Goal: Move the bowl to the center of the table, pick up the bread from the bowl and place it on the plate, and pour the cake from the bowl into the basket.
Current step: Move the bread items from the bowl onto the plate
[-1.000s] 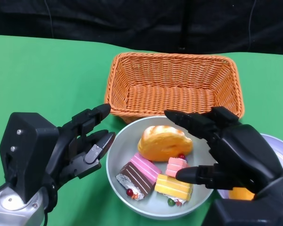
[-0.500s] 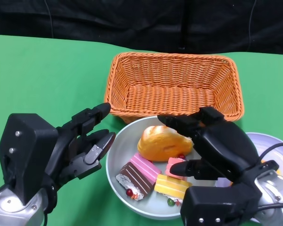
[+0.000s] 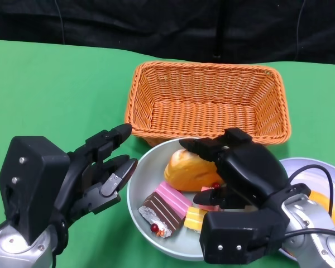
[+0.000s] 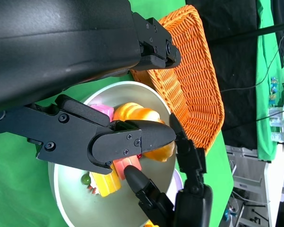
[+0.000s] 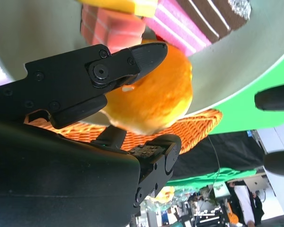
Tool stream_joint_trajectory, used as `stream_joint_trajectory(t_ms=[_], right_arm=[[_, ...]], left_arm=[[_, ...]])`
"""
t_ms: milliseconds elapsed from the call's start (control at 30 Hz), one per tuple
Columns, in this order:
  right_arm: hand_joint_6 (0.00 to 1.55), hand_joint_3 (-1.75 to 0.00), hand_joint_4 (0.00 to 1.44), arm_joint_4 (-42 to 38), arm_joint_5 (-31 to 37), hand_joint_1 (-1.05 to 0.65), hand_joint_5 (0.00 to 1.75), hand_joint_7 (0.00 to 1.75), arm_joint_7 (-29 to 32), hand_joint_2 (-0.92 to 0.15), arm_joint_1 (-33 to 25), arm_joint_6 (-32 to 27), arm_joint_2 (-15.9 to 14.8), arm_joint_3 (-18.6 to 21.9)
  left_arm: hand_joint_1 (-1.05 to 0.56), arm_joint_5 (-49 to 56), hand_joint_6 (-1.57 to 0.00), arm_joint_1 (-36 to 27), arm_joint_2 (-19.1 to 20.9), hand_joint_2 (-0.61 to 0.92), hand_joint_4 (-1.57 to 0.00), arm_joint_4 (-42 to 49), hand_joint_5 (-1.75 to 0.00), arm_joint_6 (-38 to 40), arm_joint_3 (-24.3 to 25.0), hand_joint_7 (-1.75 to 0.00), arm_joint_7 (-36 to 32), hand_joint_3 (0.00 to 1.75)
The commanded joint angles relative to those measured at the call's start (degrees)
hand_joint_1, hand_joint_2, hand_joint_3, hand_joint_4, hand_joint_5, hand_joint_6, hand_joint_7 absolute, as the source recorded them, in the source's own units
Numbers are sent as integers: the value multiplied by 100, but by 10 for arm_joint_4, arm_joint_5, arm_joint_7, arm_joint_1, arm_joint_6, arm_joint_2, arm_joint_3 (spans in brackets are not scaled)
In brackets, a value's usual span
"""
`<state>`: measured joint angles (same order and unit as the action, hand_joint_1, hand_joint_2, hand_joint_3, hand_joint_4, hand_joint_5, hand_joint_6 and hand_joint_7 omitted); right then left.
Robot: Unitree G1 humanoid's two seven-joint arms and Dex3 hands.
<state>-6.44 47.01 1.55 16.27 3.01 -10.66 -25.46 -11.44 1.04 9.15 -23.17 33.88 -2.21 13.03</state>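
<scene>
From the right wrist view, fingers (image 5: 128, 61) straddle the bread (image 5: 151, 99) — contact unclear overhead.

Green table cover (image 3: 56, 84) beneath a black backdrop (image 3: 156, 25).

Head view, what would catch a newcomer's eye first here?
The right robot hand reaches into the grey bowl over the golden bread, beside striped cake slices. Behind the bowl sits an orange wicker basket; the left robot hand hovers open beside the bowl.
</scene>
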Motion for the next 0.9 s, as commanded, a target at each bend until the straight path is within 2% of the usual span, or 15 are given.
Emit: stream_joint_trajectory(t_ms=[33,267,533,733,767,800,833,867,900], right_arm=[[32,0,11,-26,3,-56,85,16,12,-91,11,-5,1,-5],[34,0,15,-38,4,-56,80,13,24,-92,6,-3,-3,-17],[38,0,18,-9,-6,-55,79,12,16,-91,-26,11,-12,-24],[44,0,24,-10,-3,-53,76,11,45,-91,-40,33,-14,-22],[58,0,41,-18,-6,-40,79,16,61,-92,-40,45,-13,-20],[65,0,50,-27,-9,-34,81,17,84,-92,-41,61,-11,-17],[78,0,57,-38,-10,-25,107,20,111,-92,-39,79,-10,-15],[100,-12,72,-46,-9,-16,127,30,133,-92,-38,92,-9,-14],[108,-31,80,-52,-8,-12,135,40,148,-84,-36,102,-9,-13]], left_arm=[[-56,-2,-18,-5,0,92,0,-9,-42,-1,7,0,-6,59],[-56,2,-19,-8,2,92,0,-14,-44,-3,5,0,-8,58],[-55,-1,-18,-5,0,92,0,-19,-44,6,6,0,-11,59],[-55,0,-18,-4,-1,92,0,-20,-45,9,5,0,-12,59],[-55,0,-18,-4,0,92,0,-19,-45,8,5,0,-11,59],[-55,-1,-18,-5,0,92,0,-18,-45,8,6,0,-11,59],[-55,-1,-18,-5,0,92,0,-18,-45,8,7,0,-12,59],[-55,-2,-18,-6,0,92,0,-18,-45,8,7,0,-12,58],[-55,-2,-18,-6,-1,92,0,-18,-45,8,7,0,-12,58]])
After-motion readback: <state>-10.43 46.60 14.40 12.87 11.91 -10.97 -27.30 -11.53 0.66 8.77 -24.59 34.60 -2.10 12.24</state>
